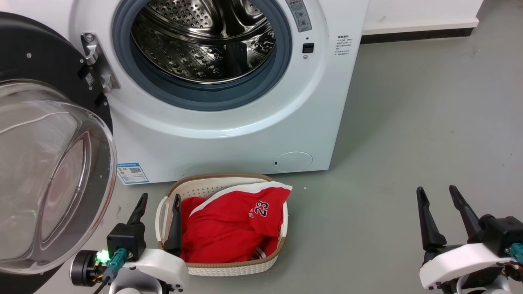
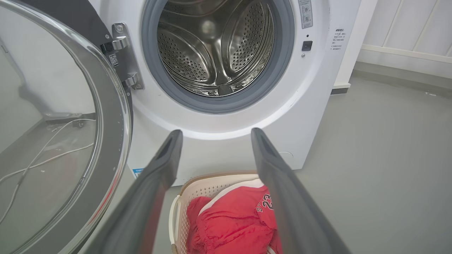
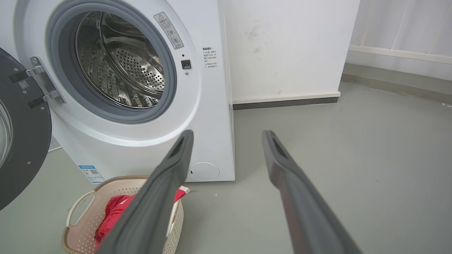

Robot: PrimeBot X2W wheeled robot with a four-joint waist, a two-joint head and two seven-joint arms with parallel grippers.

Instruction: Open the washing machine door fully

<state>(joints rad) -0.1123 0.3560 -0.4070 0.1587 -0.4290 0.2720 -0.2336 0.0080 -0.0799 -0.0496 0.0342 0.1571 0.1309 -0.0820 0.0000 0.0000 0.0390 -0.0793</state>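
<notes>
The only writing we can actually read is the black "23" (image 1: 261, 209) on the red jersey (image 1: 229, 232) stuffed in the cream basket (image 1: 229, 267). The white washer (image 1: 229, 139) has a blue label (image 1: 131, 173) with a QR code low on the left of its front. There's also a grey warning sticker (image 1: 300, 14) up right of the opening and a block of small print (image 1: 344, 45) past the black latch slot (image 1: 307, 47), all too tiny for us to read. Another little QR tag (image 1: 90, 79) sits by the hinge (image 1: 96, 61).

The washing machine door (image 1: 53, 163) is swung out on that hinge to the left of the washer, and its clear glass bowl bulges toward us at the near left. The steel drum (image 1: 204, 41) and its grey-blue rubber ring (image 1: 204, 100) are in plain view.

Our left fingers (image 1: 175, 224) are spread apart with nothing between them, near us, between the door's bowl and the basket. Our right fingers (image 1: 427, 220) are spread apart too, also with nothing between them, well off to the near right.

The floor (image 1: 408, 122) is smooth grey-green, and the basket stands on it just in front of the washer. A white wall with a dark skirting strip (image 3: 286, 103) runs behind on the right. Through the door glass we see pale cables (image 2: 42, 161) lying on the floor.
</notes>
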